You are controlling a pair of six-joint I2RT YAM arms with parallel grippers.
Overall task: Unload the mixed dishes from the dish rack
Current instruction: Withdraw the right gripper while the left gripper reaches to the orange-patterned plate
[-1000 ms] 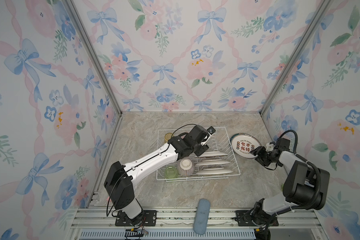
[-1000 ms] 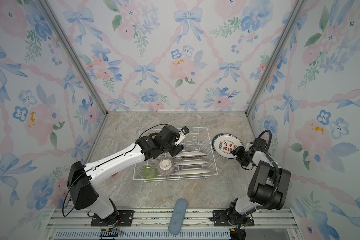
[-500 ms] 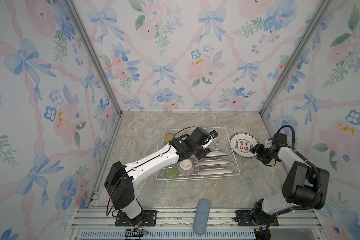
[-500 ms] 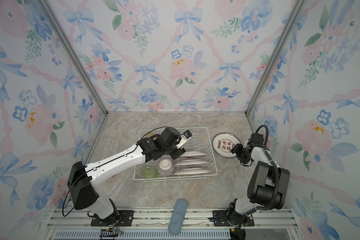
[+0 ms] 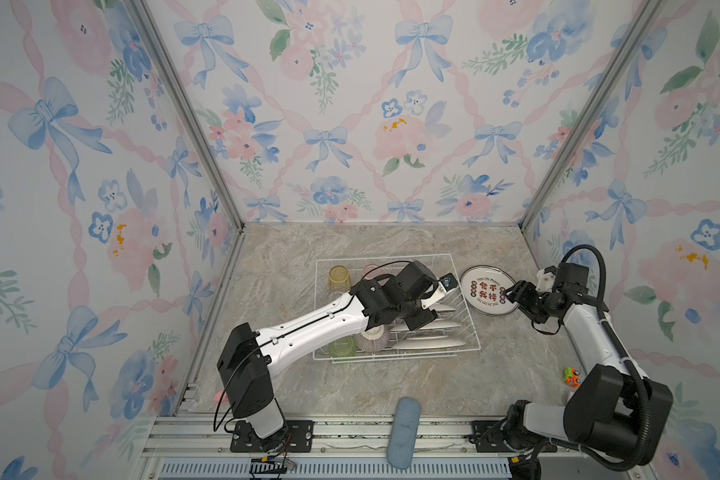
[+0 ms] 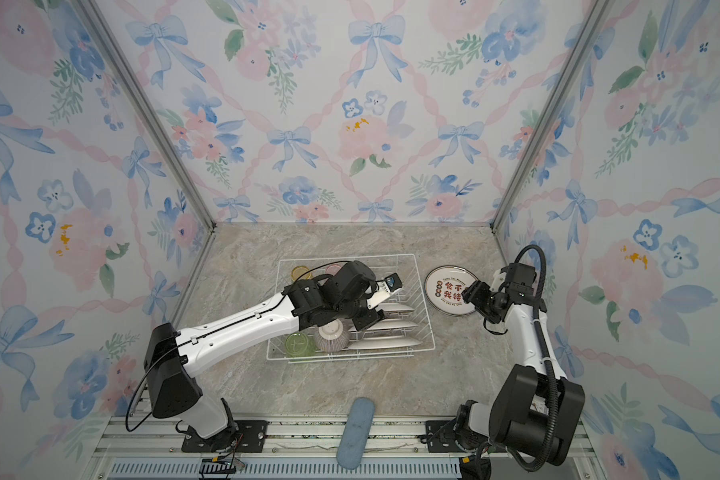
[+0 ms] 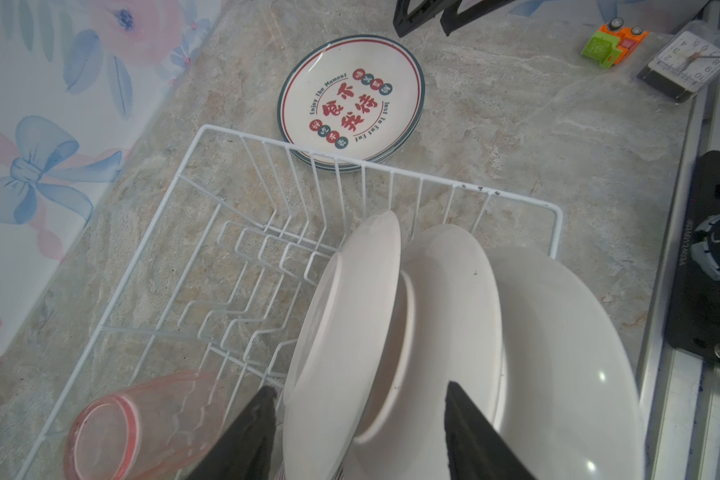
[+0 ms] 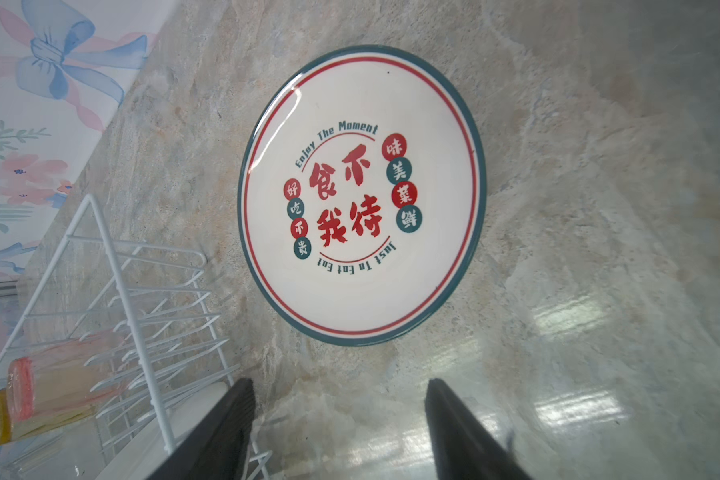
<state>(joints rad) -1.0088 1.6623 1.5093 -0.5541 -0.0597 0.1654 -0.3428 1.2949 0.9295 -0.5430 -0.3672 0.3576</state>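
In both top views the dish rack (image 5: 473, 328) (image 6: 430, 328) stands mid-bench (image 5: 350, 237), with bare room in front and behind. It holds three upright plates (image 5: 429, 344), one ribbed bowl (image 5: 373, 338) and three tinted tumblers (image 5: 339, 276).

Left wrist: the left fingers (image 7: 250, 436) stand apart, above the plates.

Right wrist: the right fingers (image 8: 229, 428) are apart and empty, near two printed plates stacked flat beside the rack. The top one reads "Enjoy The Moment" and "Just To Eat Eat".

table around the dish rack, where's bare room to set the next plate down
Widest bare marble: in front of the dish rack, down to the blue pad. Also the strip between rack and back wall. Crowded: right of the rack, where the flat plates and right gripper sit; the left arm overhangs the left side.
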